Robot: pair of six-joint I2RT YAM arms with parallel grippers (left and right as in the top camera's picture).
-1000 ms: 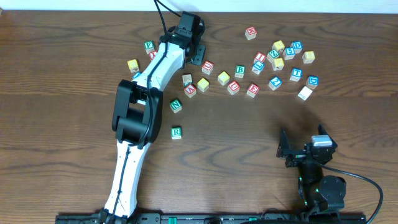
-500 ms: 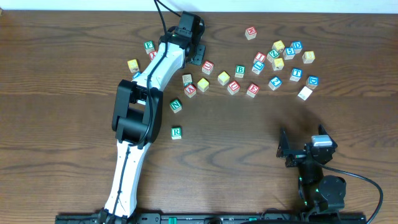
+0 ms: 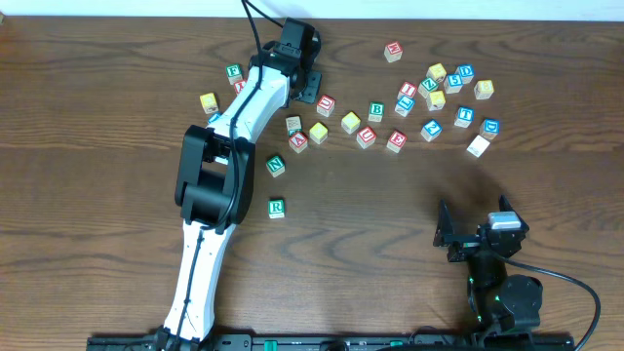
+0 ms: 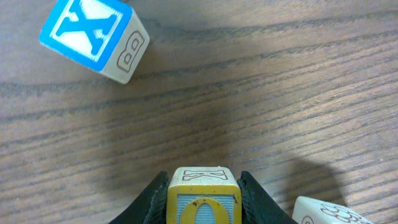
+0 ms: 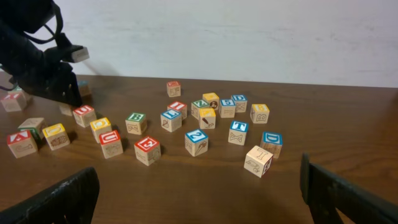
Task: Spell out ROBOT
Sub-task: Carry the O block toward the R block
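Left gripper [image 4: 202, 184] pinches the yellow O cube [image 4: 203, 208], apparently on the table [image 4: 261, 93]; right gripper [image 5: 199, 190] spread wide

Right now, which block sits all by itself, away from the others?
The green R cube: it lies alone, with a clear gap to the green N cube and every other block.

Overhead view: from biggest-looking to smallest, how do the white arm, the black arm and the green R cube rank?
1. Left arm, white, stretched far up the table.
2. Right arm, black, folded up compactly.
3. Green R cube, far smaller than either.
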